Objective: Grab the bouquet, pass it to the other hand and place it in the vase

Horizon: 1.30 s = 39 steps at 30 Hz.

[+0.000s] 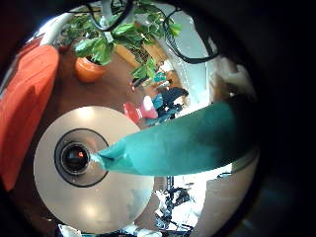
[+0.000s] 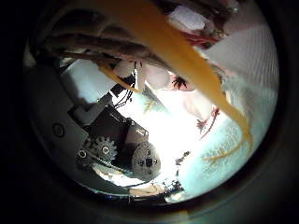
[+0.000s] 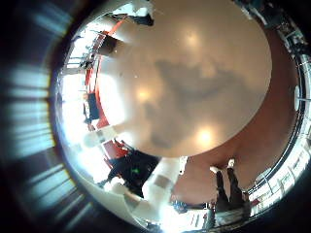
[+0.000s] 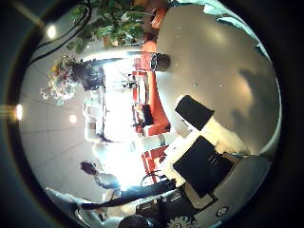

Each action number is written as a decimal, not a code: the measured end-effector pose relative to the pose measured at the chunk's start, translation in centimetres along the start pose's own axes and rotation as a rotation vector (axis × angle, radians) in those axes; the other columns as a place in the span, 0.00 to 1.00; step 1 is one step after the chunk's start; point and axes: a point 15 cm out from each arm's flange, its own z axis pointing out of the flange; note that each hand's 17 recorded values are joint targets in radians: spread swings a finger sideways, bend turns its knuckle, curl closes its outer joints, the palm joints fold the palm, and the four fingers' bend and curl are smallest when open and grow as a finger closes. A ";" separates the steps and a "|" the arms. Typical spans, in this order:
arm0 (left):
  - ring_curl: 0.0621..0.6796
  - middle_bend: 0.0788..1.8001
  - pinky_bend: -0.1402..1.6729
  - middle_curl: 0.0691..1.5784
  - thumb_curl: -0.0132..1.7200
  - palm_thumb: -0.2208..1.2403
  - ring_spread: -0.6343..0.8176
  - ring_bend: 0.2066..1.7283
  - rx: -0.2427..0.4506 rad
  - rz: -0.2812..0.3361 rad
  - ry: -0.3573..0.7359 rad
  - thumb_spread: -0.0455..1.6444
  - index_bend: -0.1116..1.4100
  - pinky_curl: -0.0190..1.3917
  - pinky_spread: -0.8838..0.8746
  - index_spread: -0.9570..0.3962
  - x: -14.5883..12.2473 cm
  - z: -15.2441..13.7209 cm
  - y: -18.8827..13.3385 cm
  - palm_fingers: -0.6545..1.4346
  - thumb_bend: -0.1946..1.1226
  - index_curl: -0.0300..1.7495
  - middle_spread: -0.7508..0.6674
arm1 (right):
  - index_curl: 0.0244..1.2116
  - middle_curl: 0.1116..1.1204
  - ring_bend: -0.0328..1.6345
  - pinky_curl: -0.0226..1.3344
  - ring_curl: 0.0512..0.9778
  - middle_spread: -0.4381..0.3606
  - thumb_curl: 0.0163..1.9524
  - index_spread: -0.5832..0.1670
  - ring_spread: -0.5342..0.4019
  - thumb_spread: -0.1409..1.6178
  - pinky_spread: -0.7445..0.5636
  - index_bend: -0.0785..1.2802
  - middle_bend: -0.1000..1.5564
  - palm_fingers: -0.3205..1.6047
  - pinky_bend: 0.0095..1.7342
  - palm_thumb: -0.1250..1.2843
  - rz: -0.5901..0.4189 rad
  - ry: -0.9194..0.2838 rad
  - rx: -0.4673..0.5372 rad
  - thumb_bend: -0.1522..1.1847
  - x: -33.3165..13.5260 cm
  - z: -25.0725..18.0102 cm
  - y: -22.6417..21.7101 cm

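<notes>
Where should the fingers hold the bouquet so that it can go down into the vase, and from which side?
Probably the bouquet at its wrapped middle, from the side: the wrap narrows to a tip aimed at the vase mouth, so leave that tip free.

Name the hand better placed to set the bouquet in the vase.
Left. The bouquet fills the left hand's palm views, its wrapped end pointing at the vase mouth. The right hand's views show neither close.

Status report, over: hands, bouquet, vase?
Left hand shut on bouquet, over the vase mouth. Right hand: nothing seen in it. Vase mouth looks unobstructed.
</notes>
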 end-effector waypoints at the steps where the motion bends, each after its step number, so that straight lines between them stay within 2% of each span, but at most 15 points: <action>1: 0.78 0.58 0.76 0.64 0.49 0.87 0.16 0.82 -0.001 -0.002 0.000 0.61 0.47 0.52 0.18 0.14 -0.2 0.0 0.0 0.83 0.14 0.75 0.14 | 0.37 0.31 0.52 0.35 0.29 0.37 0.23 0.27 0.41 0.68 0.82 0.23 0.31 0.38 0.32 0.58 -0.002 0.000 -0.001 0.10 0.0 0.0 0.0; 6: 0.77 0.57 0.76 0.64 0.47 0.84 0.16 0.82 -0.006 -0.015 0.001 0.60 0.45 0.52 0.18 0.14 -1.5 0.2 -0.1 0.83 0.13 0.76 0.14 | 0.37 0.31 0.51 0.33 0.28 0.36 0.23 0.27 0.40 0.68 0.82 0.22 0.30 0.39 0.32 0.58 -0.002 -0.001 -0.003 0.10 -0.1 0.1 0.0; 9: 0.77 0.56 0.75 0.64 0.46 0.82 0.16 0.82 -0.010 -0.025 0.004 0.60 0.44 0.52 0.18 0.14 -2.3 0.4 0.2 0.83 0.13 0.76 0.14 | 0.37 0.30 0.51 0.32 0.28 0.32 0.23 0.27 0.40 0.68 0.82 0.22 0.30 0.39 0.31 0.58 -0.003 -0.001 -0.002 0.10 0.0 0.1 0.0; 12: 0.75 0.56 0.70 0.63 0.43 0.74 0.16 0.80 -0.030 -0.063 0.006 0.58 0.41 0.50 0.18 0.14 -4.1 0.9 1.2 0.78 0.10 0.76 0.14 | 0.37 0.30 0.51 0.32 0.27 0.30 0.23 0.27 0.40 0.68 0.82 0.22 0.29 0.40 0.31 0.58 -0.003 0.000 -0.002 0.10 -0.1 0.1 0.0; 13: 0.75 0.57 0.65 0.63 0.42 0.69 0.15 0.78 -0.041 -0.073 0.003 0.58 0.40 0.50 0.18 0.14 -4.6 1.1 1.7 0.71 0.08 0.76 0.15 | 0.37 0.30 0.51 0.31 0.27 0.29 0.23 0.27 0.40 0.68 0.82 0.22 0.29 0.40 0.31 0.58 -0.003 0.000 -0.002 0.10 -0.1 0.1 0.0; 14: 0.73 0.57 0.50 0.63 0.39 0.59 0.17 0.68 -0.056 -0.077 -0.003 0.58 0.41 0.47 0.24 0.16 -5.1 1.2 2.2 0.45 0.05 0.75 0.16 | 0.37 0.29 0.51 0.31 0.27 0.29 0.23 0.26 0.40 0.68 0.82 0.22 0.29 0.40 0.31 0.58 -0.004 0.000 -0.003 0.10 -0.1 0.1 0.0; 15: 0.79 0.49 0.45 0.62 0.37 0.53 0.27 0.61 -0.077 -0.079 -0.013 0.57 0.41 0.51 0.36 0.19 -5.9 1.4 2.9 0.25 0.06 0.74 0.22 | 0.37 0.30 0.51 0.31 0.27 0.28 0.23 0.27 0.40 0.68 0.82 0.22 0.29 0.40 0.31 0.58 -0.004 0.000 -0.003 0.10 -0.1 0.1 0.0; 16: 0.66 0.33 0.42 0.56 0.35 0.46 0.40 0.54 -0.103 -0.079 -0.024 0.57 0.31 0.46 0.46 0.26 -6.6 1.5 3.6 0.12 0.05 0.71 0.34 | 0.37 0.29 0.51 0.31 0.27 0.27 0.23 0.26 0.39 0.69 0.82 0.22 0.29 0.41 0.31 0.58 -0.005 -0.001 -0.003 0.10 -0.1 0.1 0.0; 17: 0.54 0.25 0.39 0.52 0.33 0.40 0.48 0.49 -0.128 -0.077 -0.037 0.57 0.21 0.41 0.53 0.31 -7.3 1.6 4.3 0.08 0.06 0.68 0.44 | 0.37 0.29 0.51 0.30 0.26 0.27 0.23 0.26 0.39 0.69 0.82 0.22 0.29 0.41 0.30 0.58 -0.006 -0.001 -0.005 0.10 -0.1 0.2 0.0; 18: 0.45 0.19 0.37 0.48 0.31 0.36 0.55 0.45 -0.152 -0.074 -0.045 0.57 0.14 0.36 0.59 0.37 -8.0 1.7 4.9 0.09 0.07 0.65 0.52 | 0.37 0.30 0.51 0.30 0.26 0.28 0.23 0.26 0.39 0.69 0.82 0.21 0.29 0.41 0.30 0.58 -0.007 -0.003 -0.005 0.10 0.0 0.2 0.1; 20: 0.35 0.11 0.34 0.41 0.29 0.31 0.65 0.39 -0.169 -0.068 -0.048 0.56 0.09 0.32 0.69 0.47 -8.7 1.7 5.5 0.11 0.08 0.59 0.65 | 0.37 0.30 0.51 0.29 0.26 0.29 0.23 0.27 0.39 0.69 0.82 0.21 0.29 0.42 0.30 0.58 -0.009 -0.003 -0.006 0.10 0.0 0.3 0.1; 22: 0.29 0.07 0.31 0.36 0.27 0.27 0.73 0.34 -0.161 -0.106 -0.049 0.54 0.08 0.29 0.75 0.56 -10.0 1.0 5.8 0.14 0.09 0.53 0.76 | 0.37 0.29 0.51 0.29 0.26 0.29 0.23 0.27 0.38 0.69 0.82 0.21 0.29 0.42 0.30 0.58 -0.012 -0.002 -0.005 0.10 -0.1 0.3 0.1; 25: 0.23 0.05 0.28 0.31 0.25 0.24 0.80 0.30 -0.168 -0.164 -0.058 0.53 0.08 0.27 0.80 0.66 -11.9 -0.3 6.9 0.16 0.11 0.44 0.86 | 0.37 0.30 0.51 0.28 0.26 0.31 0.23 0.26 0.38 0.68 0.82 0.21 0.30 0.43 0.29 0.59 -0.015 -0.003 -0.003 0.10 0.0 0.2 0.2; 31: 0.18 0.04 0.24 0.23 0.23 0.24 0.88 0.24 -0.119 -0.207 -0.056 0.52 0.11 0.24 0.84 0.76 -13.9 -4.2 8.1 0.19 0.12 0.31 0.94 | 0.37 0.30 0.52 0.26 0.26 0.34 0.23 0.26 0.36 0.68 0.82 0.21 0.29 0.44 0.28 0.59 -0.028 0.000 -0.002 0.10 -0.1 0.1 0.3; 39: 0.15 0.04 0.20 0.16 0.22 0.24 0.90 0.19 -0.115 -0.212 -0.054 0.53 0.16 0.22 0.85 0.82 -12.0 -7.2 13.2 0.23 0.12 0.22 0.95 | 0.38 0.31 0.51 0.24 0.25 0.36 0.23 0.25 0.35 0.68 0.82 0.21 0.29 0.45 0.28 0.60 -0.045 0.001 -0.011 0.10 -0.3 0.4 0.3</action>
